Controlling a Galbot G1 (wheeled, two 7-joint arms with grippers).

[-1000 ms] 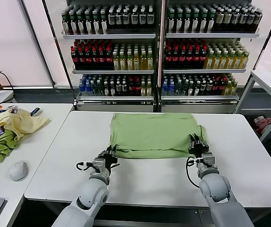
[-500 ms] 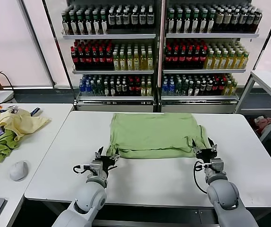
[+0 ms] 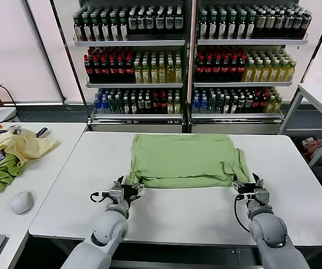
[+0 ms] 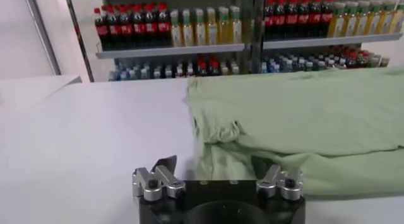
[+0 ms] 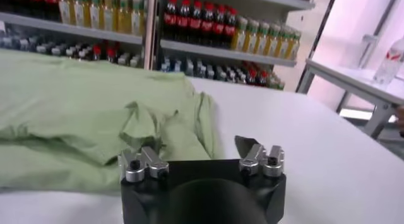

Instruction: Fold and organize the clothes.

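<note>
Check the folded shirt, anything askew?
The light green shirt is folded, but a sleeve sticks out bunched at its right near corner, beside the open right hand. The left hand is open at the left near corner.

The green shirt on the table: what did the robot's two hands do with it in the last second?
Both let go. A second ago the left gripper and right gripper were at the near edge of the green shirt. Now both are open and have moved lower, the right one also sliding outward past the shirt's corner. The shirt lies flat, folded once, in the same place on the white table.
</note>
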